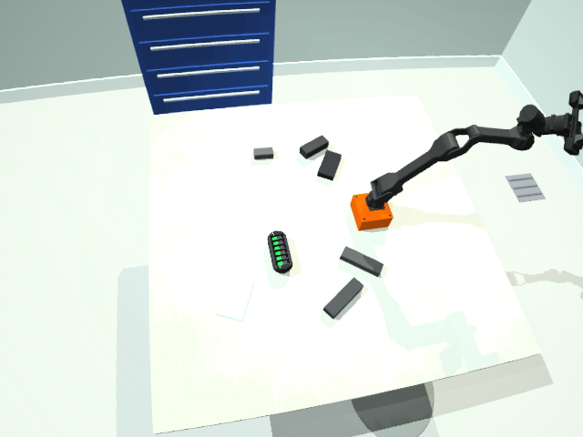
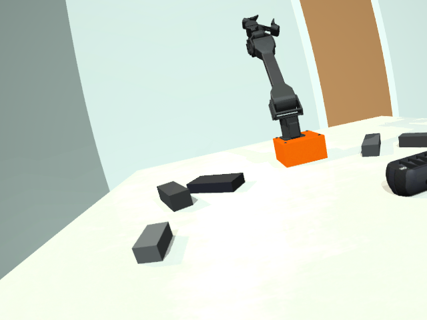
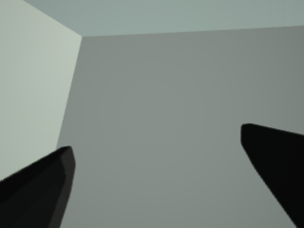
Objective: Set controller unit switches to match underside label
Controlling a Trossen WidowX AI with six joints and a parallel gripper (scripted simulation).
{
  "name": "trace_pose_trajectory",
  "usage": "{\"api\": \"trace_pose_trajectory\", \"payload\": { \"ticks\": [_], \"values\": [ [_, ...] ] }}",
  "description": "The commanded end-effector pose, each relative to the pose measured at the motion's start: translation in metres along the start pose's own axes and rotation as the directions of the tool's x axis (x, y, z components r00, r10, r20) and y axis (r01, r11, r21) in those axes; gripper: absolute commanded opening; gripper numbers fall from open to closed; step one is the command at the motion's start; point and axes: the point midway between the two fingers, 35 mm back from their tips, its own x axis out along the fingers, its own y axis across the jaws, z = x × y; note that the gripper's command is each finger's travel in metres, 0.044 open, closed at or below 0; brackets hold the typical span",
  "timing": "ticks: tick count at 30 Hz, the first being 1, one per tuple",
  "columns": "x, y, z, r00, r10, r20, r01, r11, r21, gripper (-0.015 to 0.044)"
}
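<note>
The dark grey controller unit (image 1: 288, 259) (image 2: 408, 178) sits on its base on the bench, switches facing up. In the top view its row of rocker switches shows green all down the left side and dark down the right. Which ends are pressed down is too small to tell. In the exterior view it is cut off by the right edge. Its underside label is hidden. My gripper (image 2: 265, 18) (image 3: 158, 143) is open and empty, raised high and far from the unit, beyond the bench's right side. The wrist view shows only walls between the fingers.
The arm stands on an orange base block (image 1: 372, 218) (image 2: 303, 151). Two long grey blocks (image 1: 362, 261) (image 1: 343, 298) lie right of the unit. Dark blocks (image 1: 313, 147) (image 1: 329, 165) and a small grey block (image 1: 262, 153) (image 2: 153, 241) lie further back. A pale flat outline shows front-left of the unit.
</note>
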Motion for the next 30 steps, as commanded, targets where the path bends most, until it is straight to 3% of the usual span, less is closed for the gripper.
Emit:
{"api": "trace_pose_trajectory", "payload": {
  "ticks": [1,6,15,23,30],
  "values": [
    [0.0,0.0,0.0,1.0,0.0,0.0,0.0,1.0,0.0,0.0374],
    [0.004,0.01,0.001,1.0,0.008,0.004,-0.008,1.0,0.012,0.0242],
    [0.05,0.143,-0.01,0.989,0.14,0.041,-0.146,0.973,0.179,0.0006],
    [0.069,0.269,-0.053,0.954,0.297,0.036,-0.291,0.891,0.348,0.0],
    [0.059,0.353,-0.085,0.899,0.433,0.065,-0.411,0.783,0.467,0.0]
  ]
}}
